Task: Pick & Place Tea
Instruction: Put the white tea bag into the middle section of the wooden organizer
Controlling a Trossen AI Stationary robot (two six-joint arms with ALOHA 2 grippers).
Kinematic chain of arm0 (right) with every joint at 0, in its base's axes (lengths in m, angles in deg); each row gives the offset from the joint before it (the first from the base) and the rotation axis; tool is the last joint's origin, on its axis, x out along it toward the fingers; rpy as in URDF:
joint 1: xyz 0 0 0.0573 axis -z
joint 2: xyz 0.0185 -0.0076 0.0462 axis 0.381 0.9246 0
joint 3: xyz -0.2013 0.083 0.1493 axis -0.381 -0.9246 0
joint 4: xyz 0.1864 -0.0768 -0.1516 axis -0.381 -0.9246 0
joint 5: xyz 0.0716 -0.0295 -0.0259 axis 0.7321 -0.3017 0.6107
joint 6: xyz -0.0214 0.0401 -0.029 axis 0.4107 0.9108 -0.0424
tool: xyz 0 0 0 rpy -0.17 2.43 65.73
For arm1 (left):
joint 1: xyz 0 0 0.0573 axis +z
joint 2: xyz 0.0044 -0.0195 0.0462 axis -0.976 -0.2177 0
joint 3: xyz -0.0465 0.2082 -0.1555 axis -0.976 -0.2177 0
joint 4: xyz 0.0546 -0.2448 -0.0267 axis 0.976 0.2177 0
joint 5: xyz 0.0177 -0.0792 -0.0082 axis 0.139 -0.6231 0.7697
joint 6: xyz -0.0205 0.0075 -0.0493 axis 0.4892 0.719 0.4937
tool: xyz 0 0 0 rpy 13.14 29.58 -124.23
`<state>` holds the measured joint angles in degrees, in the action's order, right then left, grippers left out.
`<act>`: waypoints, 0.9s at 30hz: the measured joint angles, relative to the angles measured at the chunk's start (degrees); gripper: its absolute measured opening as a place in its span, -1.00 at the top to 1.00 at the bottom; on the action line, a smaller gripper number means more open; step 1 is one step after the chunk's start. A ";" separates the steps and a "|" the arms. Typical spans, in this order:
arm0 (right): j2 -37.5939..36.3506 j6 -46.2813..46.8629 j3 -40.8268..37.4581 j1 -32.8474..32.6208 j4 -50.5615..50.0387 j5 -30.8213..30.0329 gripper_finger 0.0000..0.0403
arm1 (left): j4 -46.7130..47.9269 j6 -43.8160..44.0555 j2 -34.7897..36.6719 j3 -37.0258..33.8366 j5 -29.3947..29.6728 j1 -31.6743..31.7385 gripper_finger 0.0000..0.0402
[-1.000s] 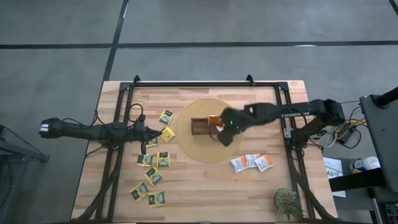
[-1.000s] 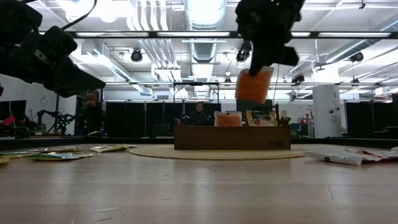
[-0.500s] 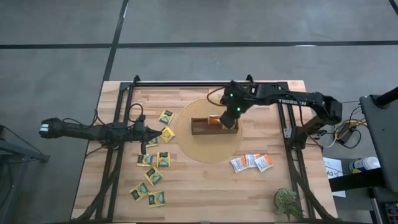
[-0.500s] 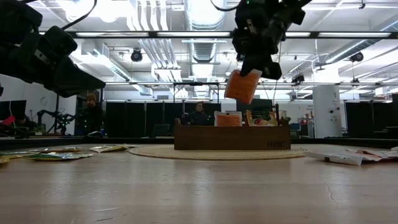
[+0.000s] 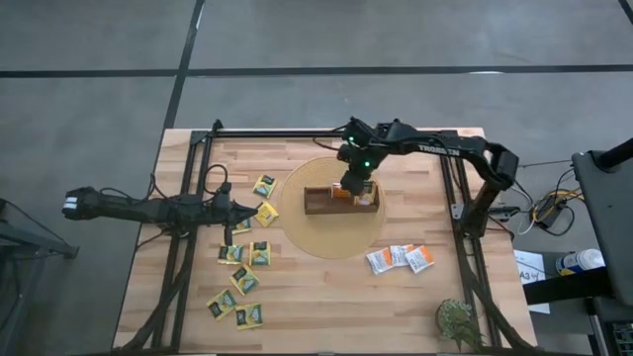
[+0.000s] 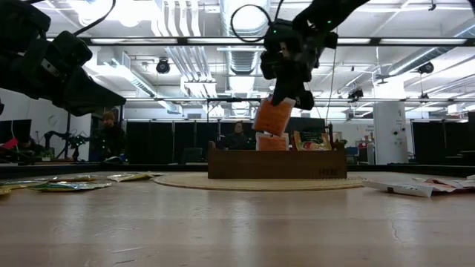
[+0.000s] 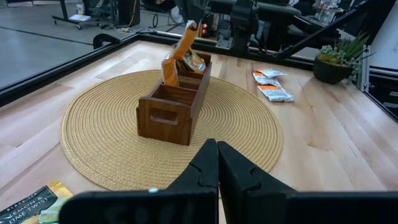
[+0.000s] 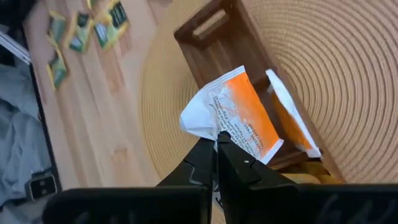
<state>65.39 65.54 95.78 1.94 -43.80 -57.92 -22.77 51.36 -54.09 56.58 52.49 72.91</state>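
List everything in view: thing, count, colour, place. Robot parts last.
Held tea packet: one, orange, above the tray's middle.
Wooden tray: one, brown, on the mat; packets already inside.
Round mat: one, woven tan, table centre.
Yellow-green tea packets: about nine, loose on table's left.
White-orange tea packets: about three, right of mat.
Plant: one, green, near right corner.
Right tool: shut on held packet.
Left tool: shut, empty, waiting left.
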 joint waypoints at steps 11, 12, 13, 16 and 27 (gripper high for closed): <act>10.39 -4.45 10.91 -0.06 -12.59 0.09 0.96 | 0.00 0.02 0.00 0.00 0.00 -0.02 1.00; 11.04 -4.61 11.31 -0.05 -12.73 0.09 0.96 | 0.00 0.01 0.00 0.00 0.00 -0.02 1.00; 11.63 -4.80 11.69 -0.04 -12.82 0.07 0.96 | 0.00 0.00 0.00 -0.01 0.00 -0.02 1.00; 13.18 -5.92 12.65 -0.04 -12.81 -0.05 0.96 | 0.00 0.00 0.00 -0.01 0.00 -0.02 1.00; 14.39 -5.64 12.98 0.11 -16.10 -0.66 0.96 | 0.00 0.01 0.00 -0.01 0.00 -0.01 1.00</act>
<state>79.78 59.90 108.75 2.05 -59.90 -58.57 -22.77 51.37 -54.09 56.57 52.49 72.90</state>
